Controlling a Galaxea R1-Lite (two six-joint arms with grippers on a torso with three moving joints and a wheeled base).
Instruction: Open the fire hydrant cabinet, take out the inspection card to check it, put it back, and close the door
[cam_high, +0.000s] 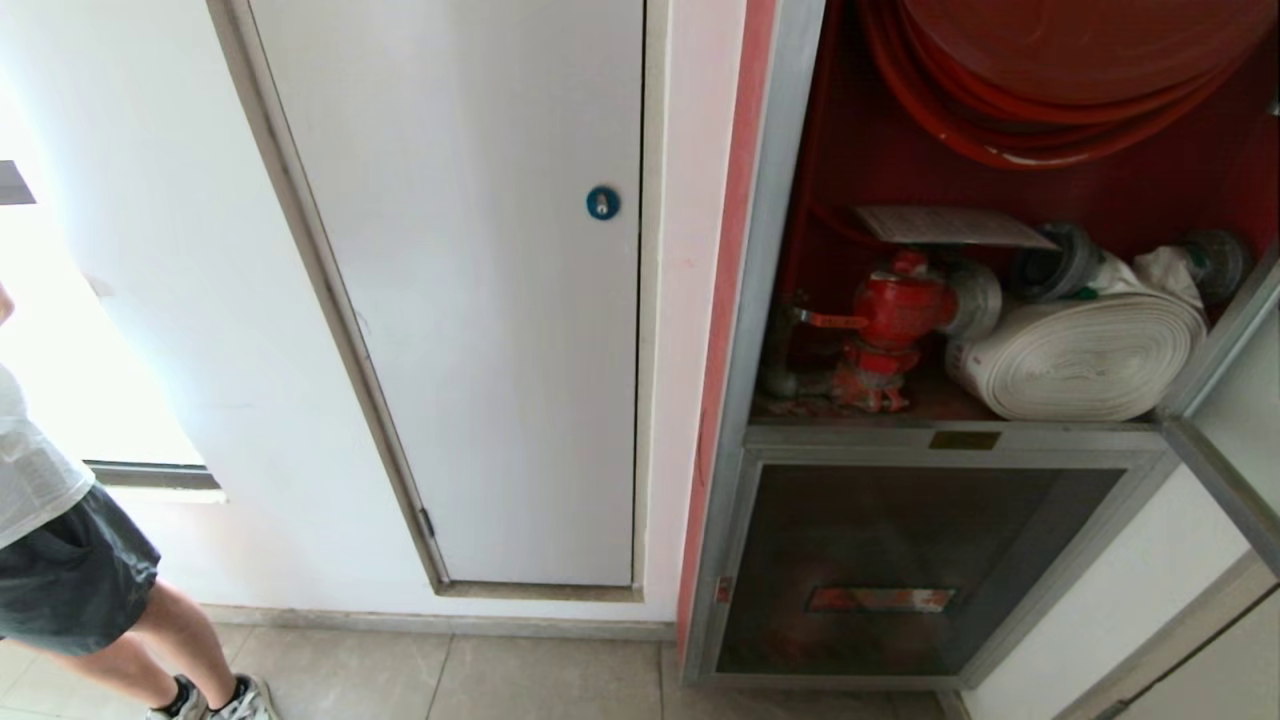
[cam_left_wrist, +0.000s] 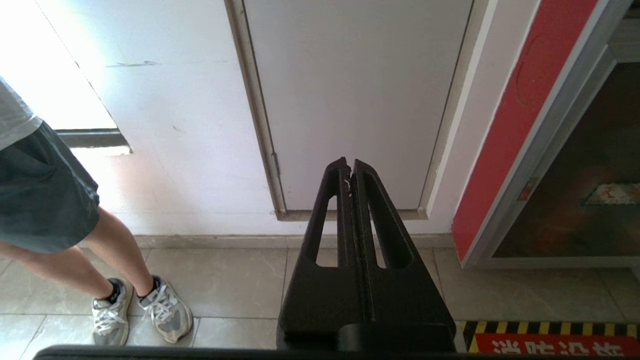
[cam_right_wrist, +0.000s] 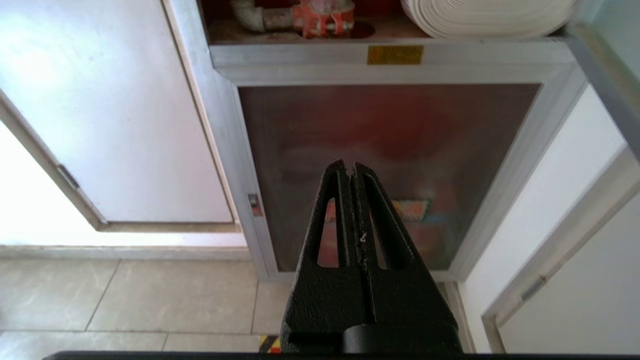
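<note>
- Red steel and silver aluminium filled the right half of your head view: the cabinet (cam_high: 800, 300) stood with its upper bay already open, and the door (cam_high: 1225, 420) was swung out along the right edge of the frame.
- Inside, you had the hose reel (cam_high: 1050, 80) at upper right, the valve (cam_high: 890, 320) at centre right, and the rolled hose (cam_high: 1085, 355) beside it.
- The card (cam_high: 950, 227) lay flat above the valve, roughly level, its near edge facing you. Whether it rested on the valve or on something behind, you could not tell.
- Judged from this, the opening step was done and taking out the card was the step in hand; nothing had hold of the card yet.
- The next move called for lifting one arm up to the open bay and parting the fingers enough to pinch the card's near edge, steering between the valve below and the reel above.
- Neither arm showed in your head view.
- The left gripper (cam_left_wrist: 350, 167) sat at centre in its wrist view, fingers pressed together, holding nothing, aimed at the foot of the white panel (cam_left_wrist: 360, 100).
- The right gripper (cam_right_wrist: 352, 170) was likewise clenched and empty, touching nothing, pointing at the lower glass panel (cam_right_wrist: 390, 150) beneath the brass plate (cam_right_wrist: 395, 54).
- A person (cam_high: 70, 560) stood at lower left of your head view, well apart from the cabinet.
</note>
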